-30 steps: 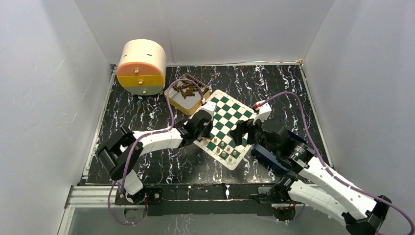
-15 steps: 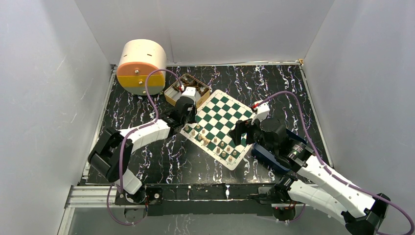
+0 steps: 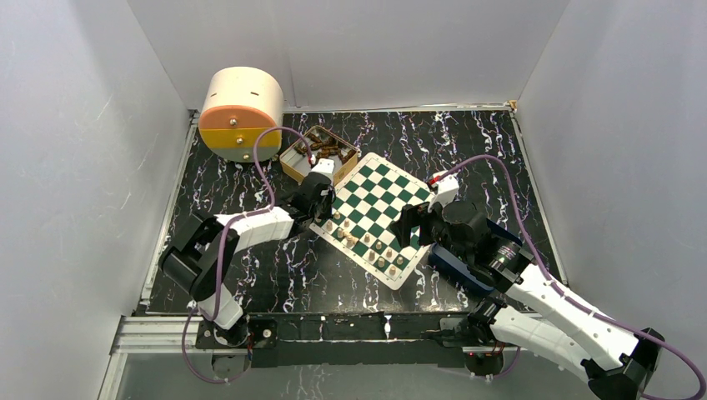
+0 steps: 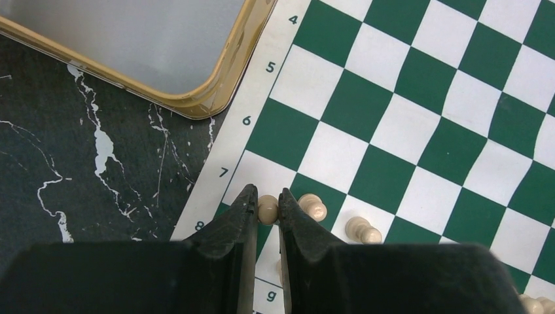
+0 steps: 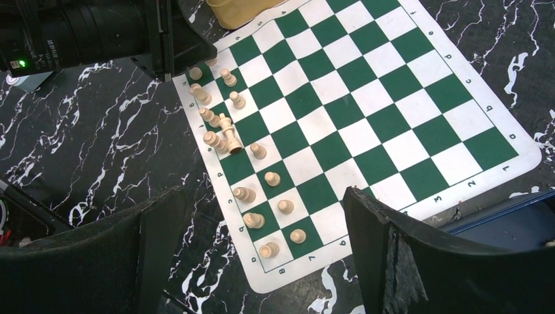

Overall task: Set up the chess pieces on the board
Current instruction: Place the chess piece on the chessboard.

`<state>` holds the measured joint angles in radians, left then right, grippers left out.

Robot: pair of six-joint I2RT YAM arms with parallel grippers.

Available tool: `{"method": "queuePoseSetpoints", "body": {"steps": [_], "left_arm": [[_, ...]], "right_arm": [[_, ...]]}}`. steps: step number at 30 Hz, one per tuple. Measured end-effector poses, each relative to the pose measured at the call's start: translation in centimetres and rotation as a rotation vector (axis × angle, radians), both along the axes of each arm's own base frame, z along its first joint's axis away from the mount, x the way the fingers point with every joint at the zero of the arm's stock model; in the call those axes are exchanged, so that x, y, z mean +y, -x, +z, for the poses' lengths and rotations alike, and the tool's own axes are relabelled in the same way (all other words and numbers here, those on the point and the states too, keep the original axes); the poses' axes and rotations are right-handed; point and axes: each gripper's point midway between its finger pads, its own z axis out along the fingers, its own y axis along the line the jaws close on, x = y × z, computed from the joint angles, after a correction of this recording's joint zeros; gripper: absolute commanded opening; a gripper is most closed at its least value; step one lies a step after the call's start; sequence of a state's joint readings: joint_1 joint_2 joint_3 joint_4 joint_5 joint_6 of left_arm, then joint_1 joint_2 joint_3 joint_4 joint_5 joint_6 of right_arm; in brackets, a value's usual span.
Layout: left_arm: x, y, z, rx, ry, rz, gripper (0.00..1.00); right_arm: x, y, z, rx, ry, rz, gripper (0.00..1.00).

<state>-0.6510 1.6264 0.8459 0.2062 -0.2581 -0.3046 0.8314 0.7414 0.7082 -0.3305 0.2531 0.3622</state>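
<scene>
overhead and wrist views (closer) share the board [image 3: 385, 193].

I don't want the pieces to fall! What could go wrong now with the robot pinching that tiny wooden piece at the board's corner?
The left gripper pinches a small light tan wooden chess piece right beside another tan pawn; opening or shifting might knock that neighbour over.
On the green and white checked board, one taller tan piece lies tipped against others; a nudge could topple more.

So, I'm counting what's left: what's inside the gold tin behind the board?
The tin holds a heap of small dark brown pieces. The left arm covers its near side, so no count is possible.
</scene>
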Motion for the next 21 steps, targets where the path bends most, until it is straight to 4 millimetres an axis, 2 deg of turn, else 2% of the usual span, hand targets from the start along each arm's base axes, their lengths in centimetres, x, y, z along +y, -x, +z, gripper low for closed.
{"method": "queuePoseSetpoints", "body": {"steps": [21], "left_arm": [[0.0, -1.5, -1.4, -0.011, 0.012, 0.002, 0.11]], "right_arm": [[-0.2, -0.1, -0.1, 0.001, 0.007, -0.009, 0.99]]}}
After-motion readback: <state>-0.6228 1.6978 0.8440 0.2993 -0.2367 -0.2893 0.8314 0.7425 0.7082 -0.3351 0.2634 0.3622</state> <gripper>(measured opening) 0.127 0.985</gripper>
